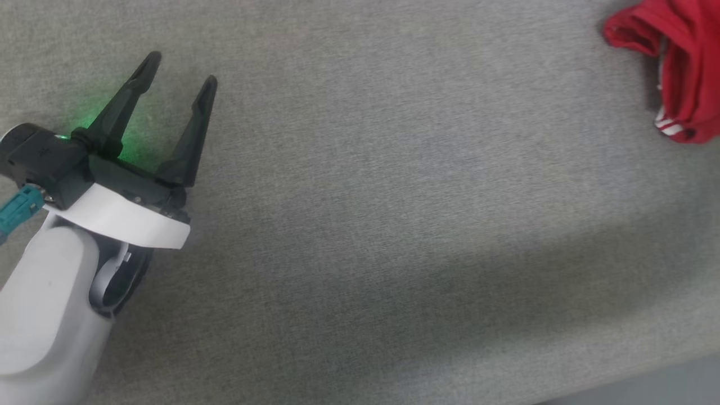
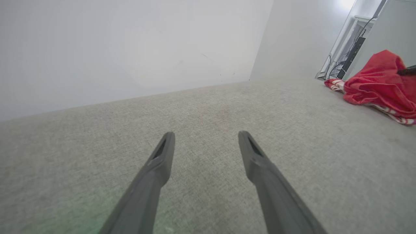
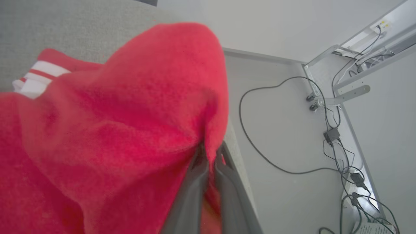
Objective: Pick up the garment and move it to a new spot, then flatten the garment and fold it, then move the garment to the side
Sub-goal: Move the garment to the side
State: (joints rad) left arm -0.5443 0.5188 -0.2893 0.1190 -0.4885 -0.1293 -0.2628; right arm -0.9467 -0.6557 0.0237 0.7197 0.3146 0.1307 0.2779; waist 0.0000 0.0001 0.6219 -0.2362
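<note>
Garment: we see the garment (image 1: 683, 67) bunched in a red heap at the far right of the grey surface (image 1: 394, 225), with a strip of red-and-white trim showing at its near edge. It isn't spread out, and we can't make out any lettering.
Right claw: in the right wrist view the right gripper (image 3: 210, 156) is pinched almost closed on a fold of the red cloth, which drapes up and over its fingers.
Left claw: the left gripper (image 1: 181, 68) has its fingers spread wide with nothing between them. It sits over bare surface at the far left, well apart from the garment.
Step in hand: we judge this to be the first step, picking the garment up to carry it to a new spot. Flattening and folding are not yet begun.
Next move: we think it calls for opening the right claw to let go of the pinched fold, leaving the heap at the far right.
Risk: the heap lies close to the right edge, with cables (image 3: 260, 146) on the floor below. With only a small pinch of cloth held, it could slip free.
</note>
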